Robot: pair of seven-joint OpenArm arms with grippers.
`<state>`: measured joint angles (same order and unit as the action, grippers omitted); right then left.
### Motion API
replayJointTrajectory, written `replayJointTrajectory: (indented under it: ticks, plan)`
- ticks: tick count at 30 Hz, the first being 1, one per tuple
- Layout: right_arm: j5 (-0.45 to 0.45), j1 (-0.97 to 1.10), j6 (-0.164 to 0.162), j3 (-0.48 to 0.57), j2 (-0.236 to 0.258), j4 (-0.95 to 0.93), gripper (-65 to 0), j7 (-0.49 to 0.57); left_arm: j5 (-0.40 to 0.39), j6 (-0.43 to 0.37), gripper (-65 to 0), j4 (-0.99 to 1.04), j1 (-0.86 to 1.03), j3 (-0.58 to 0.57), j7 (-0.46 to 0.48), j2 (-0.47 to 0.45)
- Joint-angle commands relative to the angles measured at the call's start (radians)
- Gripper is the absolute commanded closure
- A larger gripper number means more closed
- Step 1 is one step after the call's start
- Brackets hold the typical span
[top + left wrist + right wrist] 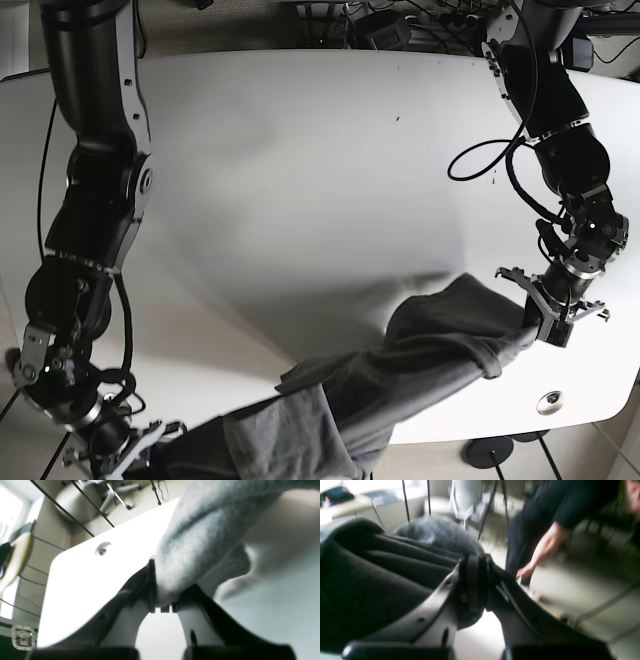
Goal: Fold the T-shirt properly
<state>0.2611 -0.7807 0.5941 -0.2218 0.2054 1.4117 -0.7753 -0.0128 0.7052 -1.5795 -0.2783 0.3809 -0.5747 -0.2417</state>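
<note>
The grey T-shirt (430,350) hangs bunched and stretched along the front edge of the white table (300,180), partly off it. My left gripper (552,325) at the right holds one end; in the left wrist view the gripper (162,605) is shut on a thick roll of the grey T-shirt (200,542). My right gripper (120,450) sits low at the front left corner, off the table edge. In its wrist view the gripper (475,587) is shut on dark folds of the T-shirt (382,580).
A round cable hole (548,402) is in the table near the front right corner. A person in black (545,530) bends beside the table with a hand reaching down. Cables and stands crowd the floor behind.
</note>
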Motion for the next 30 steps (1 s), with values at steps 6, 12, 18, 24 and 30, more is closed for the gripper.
replayJointTrajectory:
  ticks: [6, 12, 18, 24, 30]
  plan:
    - [0.022, 0.401, 0.003, -0.132, 0.006, 0.252, -2.1, 0.047, -0.013, -0.007, 0.0, -0.118, 0.213, 0.076, 0.031, 0.051]
    - [0.03, 0.706, 0.005, -0.262, 0.004, 0.357, -2.1, 0.05, -0.011, -0.007, 0.0, -0.261, 0.42, 0.088, 0.031, 0.109]
    - [0.177, 0.961, -0.001, -0.393, -0.017, 0.415, -2.1, 0.046, -0.011, -0.007, 0.0, -0.375, 0.589, 0.097, 0.031, 0.169]
    - [0.277, 1.157, 0.003, -0.468, -0.022, 0.413, -2.1, 0.046, -0.011, -0.007, 0.0, -0.405, 0.715, 0.148, 0.031, 0.236]
    - [0.318, 1.228, 0.003, -0.477, -0.025, 0.412, -2.1, 0.047, -0.011, -0.007, 0.0, -0.407, 0.742, 0.192, 0.031, 0.264]
